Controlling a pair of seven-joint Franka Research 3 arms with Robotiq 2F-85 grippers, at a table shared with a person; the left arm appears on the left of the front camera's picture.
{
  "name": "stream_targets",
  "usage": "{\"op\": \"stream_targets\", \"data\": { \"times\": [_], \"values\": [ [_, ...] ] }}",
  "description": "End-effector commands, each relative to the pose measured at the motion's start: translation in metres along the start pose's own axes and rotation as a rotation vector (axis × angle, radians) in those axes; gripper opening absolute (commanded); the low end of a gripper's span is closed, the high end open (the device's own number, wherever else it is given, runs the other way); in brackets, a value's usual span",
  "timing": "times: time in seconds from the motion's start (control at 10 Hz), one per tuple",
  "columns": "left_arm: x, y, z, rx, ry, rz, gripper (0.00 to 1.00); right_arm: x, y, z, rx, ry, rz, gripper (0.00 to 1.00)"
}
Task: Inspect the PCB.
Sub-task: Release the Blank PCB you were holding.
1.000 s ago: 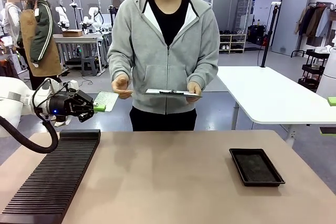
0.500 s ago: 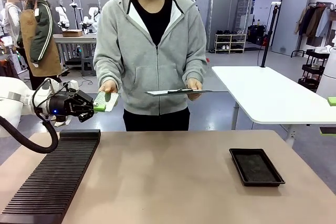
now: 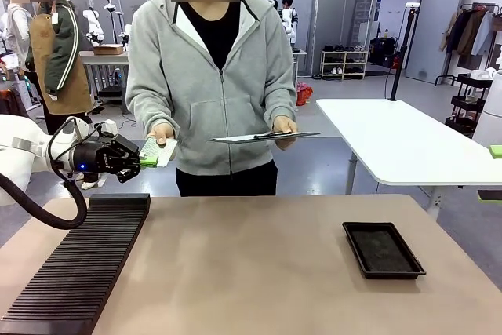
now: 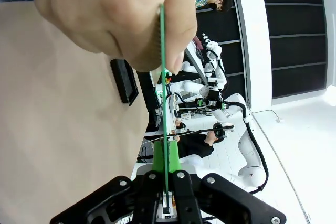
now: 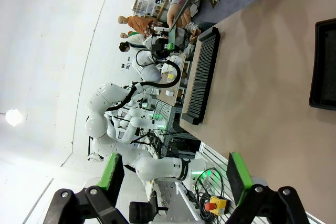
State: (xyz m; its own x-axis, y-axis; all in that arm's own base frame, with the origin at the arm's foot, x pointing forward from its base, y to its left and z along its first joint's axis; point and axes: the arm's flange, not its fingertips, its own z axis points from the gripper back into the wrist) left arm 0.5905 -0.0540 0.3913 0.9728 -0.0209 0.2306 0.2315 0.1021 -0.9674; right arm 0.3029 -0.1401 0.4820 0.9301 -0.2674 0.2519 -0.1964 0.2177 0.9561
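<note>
Your left gripper [image 3: 147,160] pinches the PCB [image 3: 159,151] past the table's [image 3: 251,272] far-left corner. A person's hand [image 3: 162,132] grips it too. Right gripper [image 5: 173,174] jaws spread wide.

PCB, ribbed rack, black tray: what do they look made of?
PCB: thin rigid laminate, probably fibreglass; green edge, pale speckled face, straight edge-on.
Ribbed rack: matte black, likely moulded plastic; even parallel ribs.
Black tray: semi-gloss plastic by its look; soft sheen on rim, metal not excluded.
</note>
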Motion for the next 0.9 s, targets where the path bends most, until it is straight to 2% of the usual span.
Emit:
{"op": "stream_targets", "data": {
  "times": [0.0,0.8],
  "values": [
    [-0.0059,-0.0025,-0.0008,0.008,0.007,-0.017,0.04,0.0001,0.0003,0.0007,0.004,-0.001,0.019,1.0],
    [-0.0059,-0.0025,-0.0008,0.008,0.007,-0.017,0.04,0.0001,0.0003,0.0007,0.004,-0.001,0.019,1.0]
  ]
}}
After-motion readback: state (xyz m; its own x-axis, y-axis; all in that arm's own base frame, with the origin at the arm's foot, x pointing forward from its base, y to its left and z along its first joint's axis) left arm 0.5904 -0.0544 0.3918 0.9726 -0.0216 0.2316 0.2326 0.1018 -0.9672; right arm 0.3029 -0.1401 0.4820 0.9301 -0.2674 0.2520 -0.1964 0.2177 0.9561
